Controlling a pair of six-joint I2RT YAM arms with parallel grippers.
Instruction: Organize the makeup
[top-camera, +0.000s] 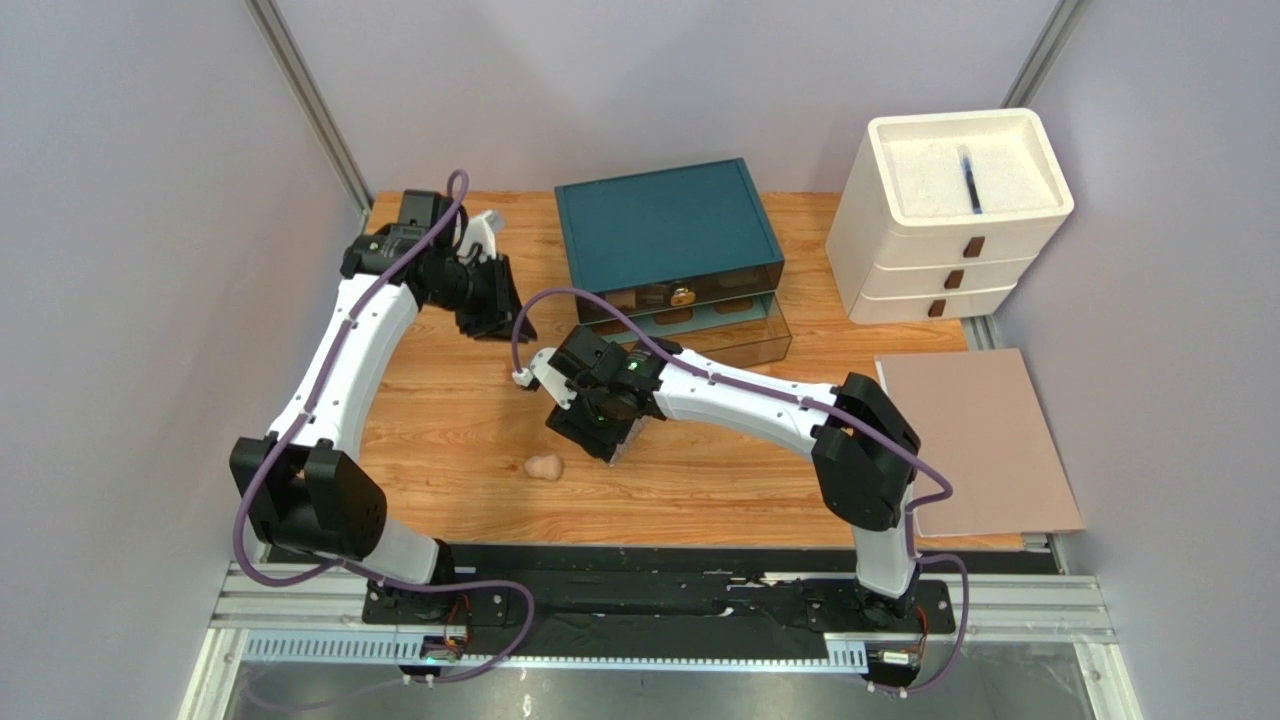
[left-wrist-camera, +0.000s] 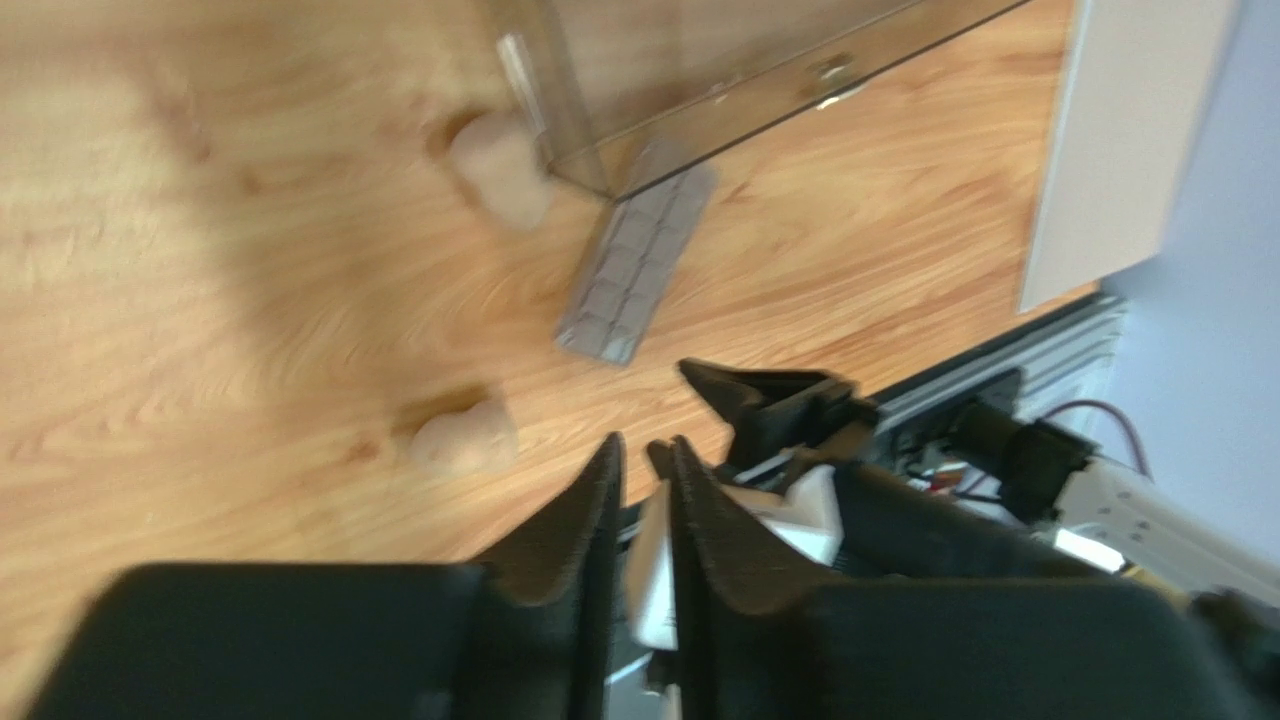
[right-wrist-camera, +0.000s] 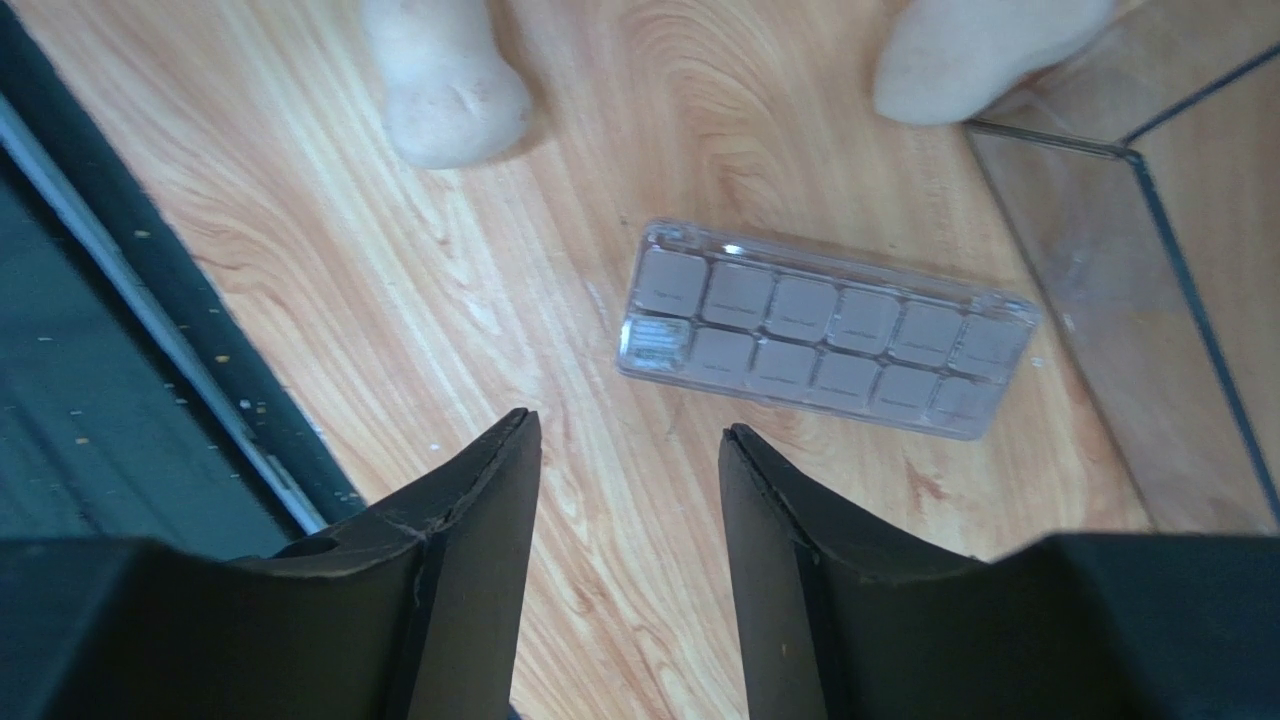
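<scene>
Palette — just beside drawer edge

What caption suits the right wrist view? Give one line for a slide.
Open right gripper aimed at the gridded palette lying flat on the wooden table, two beige sponges beyond it.

Palette lies just ahead of right gripper; left sponge and right sponge beyond; drawer at right.
</scene>
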